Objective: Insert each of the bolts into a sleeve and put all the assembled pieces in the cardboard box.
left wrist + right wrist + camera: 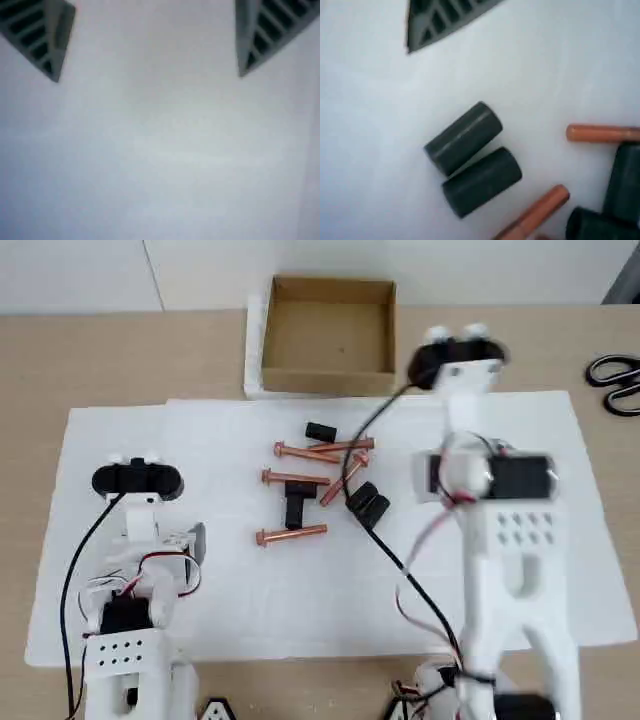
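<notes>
Several copper bolts [295, 478] lie scattered mid-table on a white sheet [120, 440], one apart nearer the front [290, 534]. Black sleeves lie among them: one at the back [319, 430], two in a T shape in the middle [294, 505], and a touching pair [367, 502]. The right wrist view looks down on that pair [464, 137] [481, 182], with bolt ends [602, 134] and more sleeves [625, 182] beside it. A single right gripper finger [440, 22] shows above them, holding nothing. My left gripper [146, 77] hangs open over bare sheet at the front left [195, 540]. The cardboard box [328, 335] stands behind.
Scissors [615, 380] lie on the wooden table at the far right. The box stands on a flat white piece. The right arm [500, 520] stretches over the sheet's right part, its black cable [385, 540] trailing past the sleeve pair.
</notes>
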